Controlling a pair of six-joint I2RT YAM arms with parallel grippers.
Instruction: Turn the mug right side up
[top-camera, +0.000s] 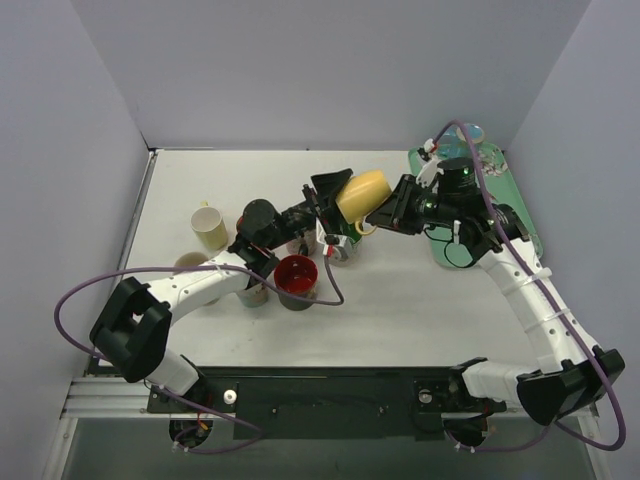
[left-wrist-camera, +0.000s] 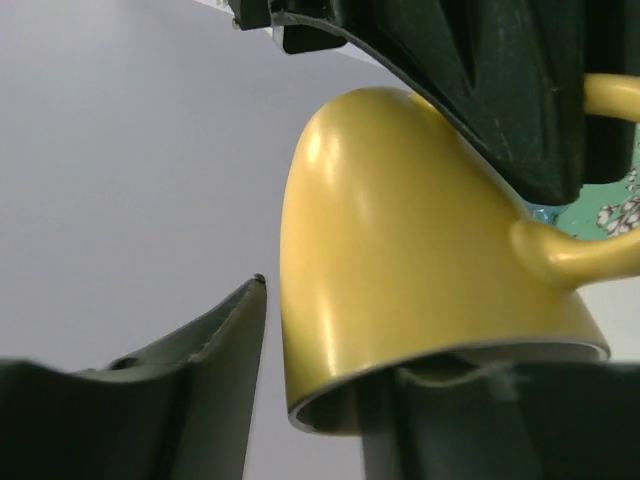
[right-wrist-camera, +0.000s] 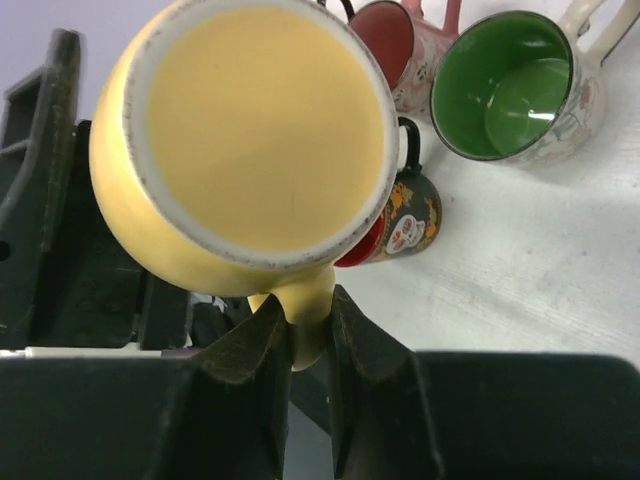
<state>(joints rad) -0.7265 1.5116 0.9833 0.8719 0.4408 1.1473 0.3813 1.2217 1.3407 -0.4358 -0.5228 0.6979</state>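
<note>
Mug: hanging tilted in the air above the table, base facing the right arm.
Right gripper: clamping its fingers on the handle.
Left gripper: straddling the rim, fingers apart.
Progress: lift apparently done; the mug is awaiting righting and setting down.

A cream mug stands upright at nine o'clock on the white table. A red-lined mug stands near centre, and a teal floral dish lies at two o'clock.
</note>
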